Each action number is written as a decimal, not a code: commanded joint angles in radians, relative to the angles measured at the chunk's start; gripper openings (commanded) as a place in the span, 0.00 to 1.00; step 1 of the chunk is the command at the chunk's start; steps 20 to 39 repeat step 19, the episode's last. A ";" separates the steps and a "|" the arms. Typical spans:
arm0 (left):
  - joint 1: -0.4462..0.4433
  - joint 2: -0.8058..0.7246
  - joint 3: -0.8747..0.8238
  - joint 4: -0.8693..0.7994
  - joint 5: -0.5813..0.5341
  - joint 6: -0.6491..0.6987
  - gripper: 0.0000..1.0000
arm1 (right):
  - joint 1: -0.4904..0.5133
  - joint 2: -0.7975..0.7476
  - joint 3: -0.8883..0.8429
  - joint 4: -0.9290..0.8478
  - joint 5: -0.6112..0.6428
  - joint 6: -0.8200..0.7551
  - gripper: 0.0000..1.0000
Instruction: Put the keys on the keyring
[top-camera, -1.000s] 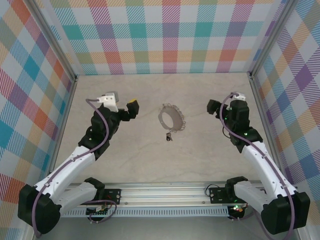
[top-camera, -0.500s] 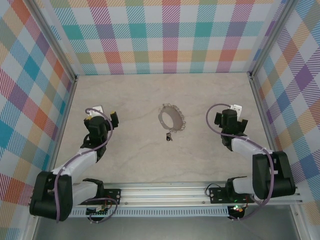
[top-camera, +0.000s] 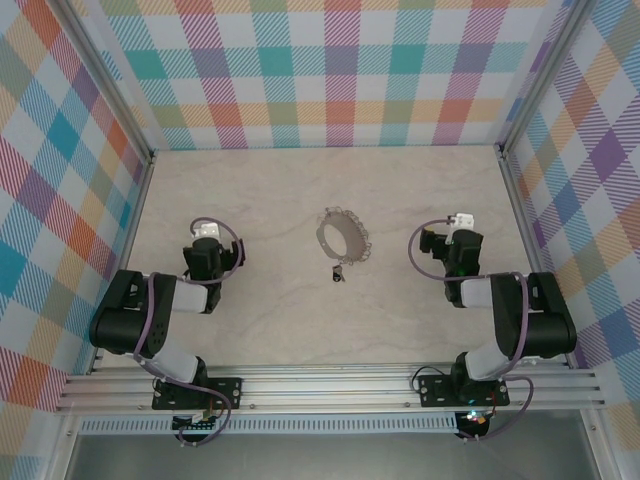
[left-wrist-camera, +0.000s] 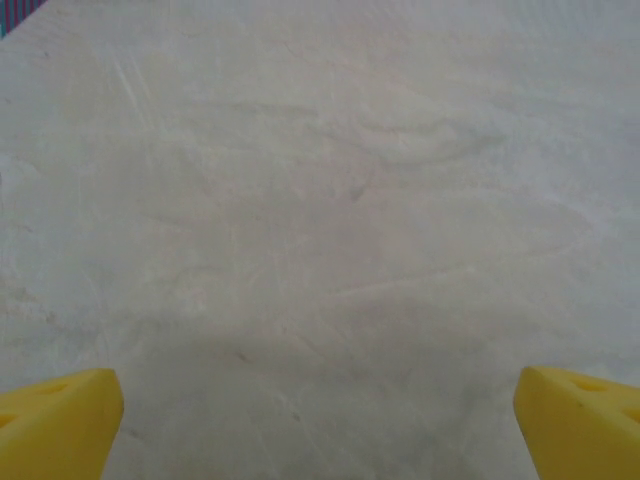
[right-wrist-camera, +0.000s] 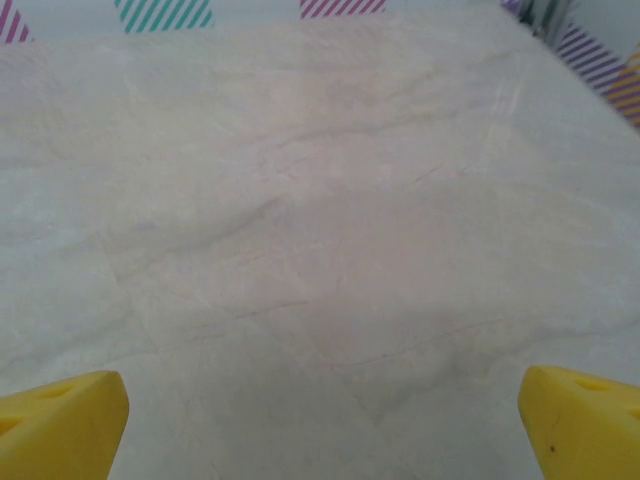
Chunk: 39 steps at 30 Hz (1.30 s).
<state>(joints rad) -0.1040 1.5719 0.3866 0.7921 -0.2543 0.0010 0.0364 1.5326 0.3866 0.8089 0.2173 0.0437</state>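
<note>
Key (top-camera: 338, 273) just beside keyring (top-camera: 332, 240), seemingly apart

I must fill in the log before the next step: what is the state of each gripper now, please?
Left gripper: open, holding nothing.
Right gripper: open, holding nothing.

Text, numbers, brands: none legible.
Enclosure walls (top-camera: 340, 70): plaid pattern — no lettering readable.
Tabletop (top-camera: 280, 320): marbled surface — no markings readable.
Left arm (top-camera: 185, 296), right arm (top-camera: 520, 320): any labels too small to read.
</note>
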 joint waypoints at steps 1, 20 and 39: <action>0.018 -0.009 0.026 0.030 0.051 0.001 1.00 | -0.024 -0.004 0.013 0.027 -0.132 0.005 1.00; 0.018 -0.009 0.021 0.036 0.055 0.005 1.00 | -0.018 0.002 0.012 0.042 -0.139 -0.011 1.00; 0.018 -0.009 0.021 0.036 0.055 0.005 1.00 | -0.018 0.002 0.012 0.042 -0.139 -0.011 1.00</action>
